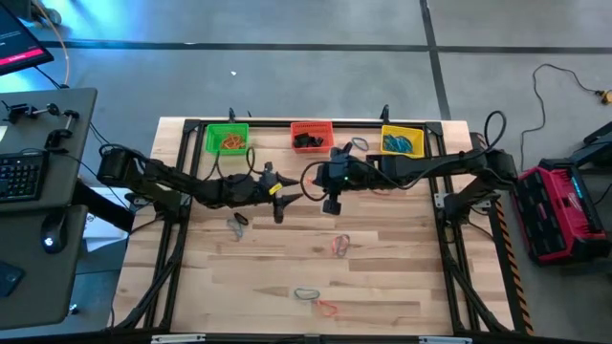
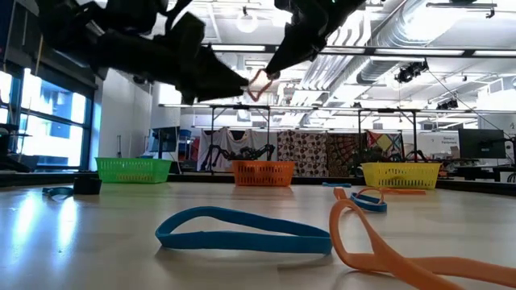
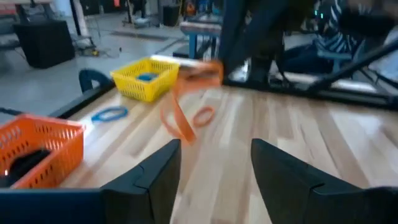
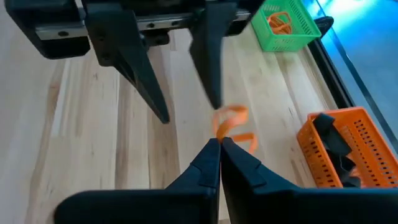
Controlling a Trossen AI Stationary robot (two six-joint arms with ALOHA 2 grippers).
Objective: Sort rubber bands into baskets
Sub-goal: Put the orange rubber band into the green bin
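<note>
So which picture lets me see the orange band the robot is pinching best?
The right wrist view: the shut right gripper pinches the orange band close up, opposite the open left gripper. The left wrist view shows it blurred, the low view shows a small loop up high, and the high view barely shows it.

Orange band point(image 4: 231, 127) dangling above table

Showing two dark jointed arms, black cables looping alongside, each ending in tapered matte-black fingers point(image 4: 146, 81), yellow marking on left gripper point(image 1: 276, 190).
</note>
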